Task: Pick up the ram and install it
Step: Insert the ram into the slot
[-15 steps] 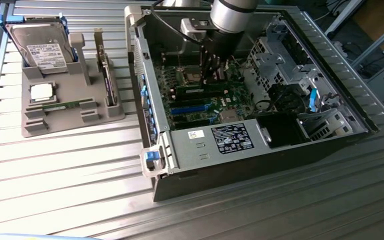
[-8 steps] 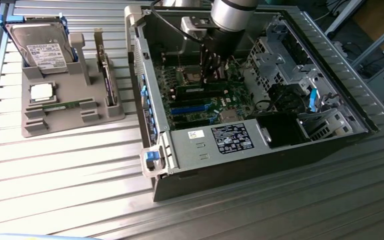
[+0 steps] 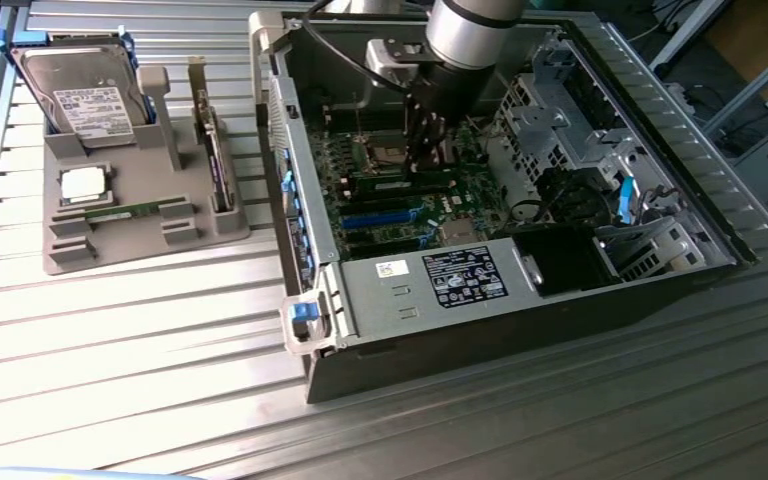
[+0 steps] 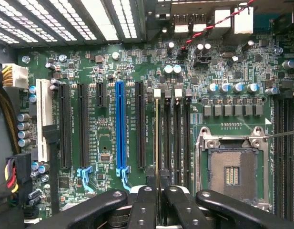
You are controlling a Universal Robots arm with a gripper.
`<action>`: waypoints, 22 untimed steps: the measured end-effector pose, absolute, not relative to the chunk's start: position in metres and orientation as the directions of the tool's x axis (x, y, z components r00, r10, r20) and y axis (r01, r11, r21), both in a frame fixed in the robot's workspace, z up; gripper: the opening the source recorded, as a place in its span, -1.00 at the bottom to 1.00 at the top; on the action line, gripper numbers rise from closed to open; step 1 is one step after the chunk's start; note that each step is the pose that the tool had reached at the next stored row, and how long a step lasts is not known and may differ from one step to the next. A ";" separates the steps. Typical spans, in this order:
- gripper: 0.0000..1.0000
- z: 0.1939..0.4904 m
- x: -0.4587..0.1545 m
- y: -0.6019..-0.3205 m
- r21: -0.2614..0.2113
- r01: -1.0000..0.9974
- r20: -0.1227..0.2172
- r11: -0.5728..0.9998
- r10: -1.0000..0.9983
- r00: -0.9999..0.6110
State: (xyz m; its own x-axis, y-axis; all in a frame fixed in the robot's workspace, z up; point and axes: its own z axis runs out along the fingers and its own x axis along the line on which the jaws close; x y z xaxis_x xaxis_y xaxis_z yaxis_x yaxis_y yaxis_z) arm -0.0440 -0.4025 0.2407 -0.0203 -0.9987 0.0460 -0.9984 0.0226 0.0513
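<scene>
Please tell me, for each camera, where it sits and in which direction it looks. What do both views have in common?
Exterior view: sits high off the arm, looks down at the open computer case and grey parts stand; the arm reaches in.
Wrist view: sits on the wrist, looks along the hand onto the motherboard; the ram is pinched edge-on.
Shared: motherboard, empty CPU socket.

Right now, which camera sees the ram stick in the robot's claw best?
The wrist view: the ram shows edge-on, pinched by the gripper over the motherboard's slots. In the exterior view it shows small and dark.
</scene>
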 end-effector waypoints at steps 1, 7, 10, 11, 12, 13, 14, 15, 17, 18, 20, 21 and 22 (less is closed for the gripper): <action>-0.75 0.241 -0.044 -0.402 0.051 -0.998 0.046 0.023 -0.999 -0.020; -0.75 0.240 -0.045 -0.400 0.051 -0.998 0.046 0.023 -0.999 -0.020; -0.75 0.239 -0.045 -0.399 0.051 -0.998 0.046 0.023 -0.999 -0.020; -0.75 0.239 -0.045 -0.399 0.051 -0.998 0.046 0.023 -0.999 -0.020; -0.75 0.239 -0.046 -0.399 0.051 -0.998 0.046 0.023 -0.999 -0.020; -0.75 0.239 -0.047 -0.399 0.051 -0.998 0.046 0.023 -0.999 -0.020; -0.75 0.239 -0.047 -0.399 0.051 -0.998 0.046 0.023 -0.999 -0.020; -0.75 0.238 -0.047 -0.399 0.051 -0.998 0.046 0.023 -0.999 -0.020; -0.75 0.237 -0.047 -0.399 0.051 -0.998 0.046 0.023 -0.999 -0.020; -0.75 0.237 -0.047 -0.399 0.051 -0.998 0.046 0.023 -0.999 -0.020; -0.75 0.236 -0.047 -0.399 0.051 -0.998 0.046 0.023 -0.999 -0.020; -0.75 0.236 -0.047 -0.399 0.051 -0.998 0.046 0.023 -0.999 -0.020; -0.75 0.236 -0.047 -0.399 0.051 -0.998 0.046 0.021 -0.999 -0.019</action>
